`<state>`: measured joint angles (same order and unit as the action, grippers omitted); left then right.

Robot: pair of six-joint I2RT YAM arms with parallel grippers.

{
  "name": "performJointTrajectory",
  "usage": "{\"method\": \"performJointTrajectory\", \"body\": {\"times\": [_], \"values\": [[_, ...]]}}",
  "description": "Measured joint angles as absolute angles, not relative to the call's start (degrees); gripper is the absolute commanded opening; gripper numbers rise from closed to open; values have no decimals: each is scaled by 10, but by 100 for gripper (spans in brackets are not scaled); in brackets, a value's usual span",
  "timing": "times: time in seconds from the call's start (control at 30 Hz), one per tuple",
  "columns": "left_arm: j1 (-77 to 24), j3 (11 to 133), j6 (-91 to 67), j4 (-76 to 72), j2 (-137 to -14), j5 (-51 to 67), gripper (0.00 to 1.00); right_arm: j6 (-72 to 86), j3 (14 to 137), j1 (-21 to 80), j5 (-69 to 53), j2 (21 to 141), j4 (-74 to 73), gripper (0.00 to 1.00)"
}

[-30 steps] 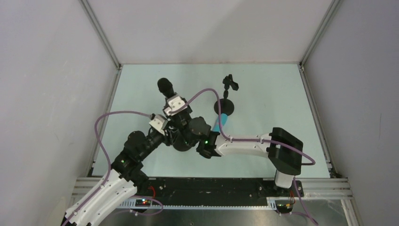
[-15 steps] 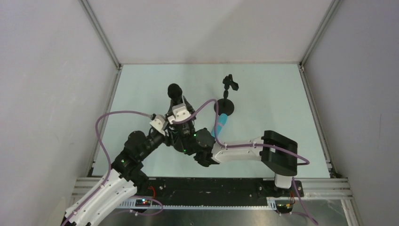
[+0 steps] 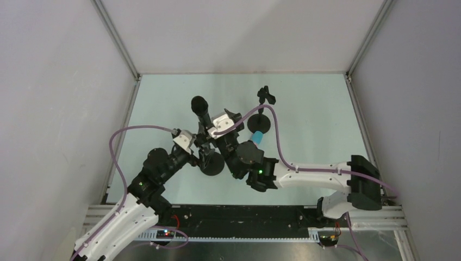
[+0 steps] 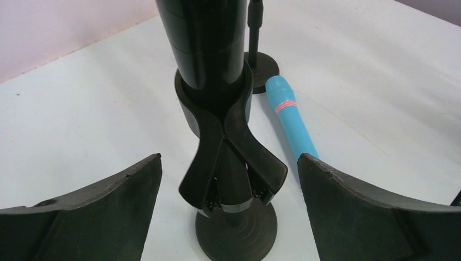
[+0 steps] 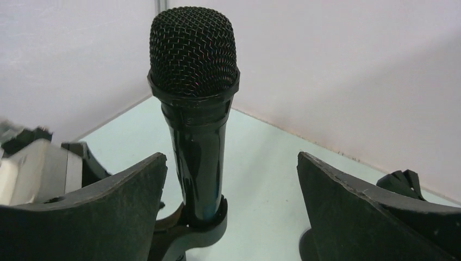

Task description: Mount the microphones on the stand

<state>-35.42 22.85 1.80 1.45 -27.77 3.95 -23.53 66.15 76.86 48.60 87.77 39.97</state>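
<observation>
- The black microphone (image 5: 193,51) stands nearly upright in the spring clip (image 4: 217,109) of the near stand (image 4: 236,239), mesh head up, so half the task looks done.
- The left jaws are spread wide and hold nothing. Their fingers (image 4: 81,212) flank the clip and stand post without touching.
- The right jaws are just as wide and empty. Their fingers (image 5: 92,212) sit either side of the black body, clear of it.
- The turquoise microphone (image 4: 291,119) lies flat on the worktop (image 3: 304,98). The end with the pink band is just beside the round base of the far stand (image 3: 261,122) (whether they touch I cannot tell).
- The far stand's clip (image 3: 266,97) is empty.
- The step in hand, as I read it, is to free the left jaws and bring the right ones down to the near stand.
- Only the left arm should draw straight back from the near stand with the jaws kept wide, because a brush on that tall body could tip it.
- The turquoise body is best taken at mid-length, across its long axis (it is round and will roll under a glancing touch).
- The other arm should steady the far stand while the body is pressed into the clip.
- The purple cable (image 3: 274,130) loops close by that stand and could snag it.
</observation>
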Motion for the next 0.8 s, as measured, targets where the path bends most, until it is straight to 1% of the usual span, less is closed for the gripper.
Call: {"method": "performJointTrajectory", "body": {"times": [0.17,0.37,0.57,0.67,0.8], "values": [[-353,265,29,46,-277,31,100,-211,649,783,484,823,333,97],[-353,340,51,87,-271,26,100,-158,648,784,487,751,245,99],[-348,441,75,128,-250,23,100,-28,645,776,488,689,95,99],[-347,478,86,141,-241,2,100,35,626,783,477,680,38,96],[-345,516,98,155,-238,-50,100,98,583,811,423,708,0,89]]}}
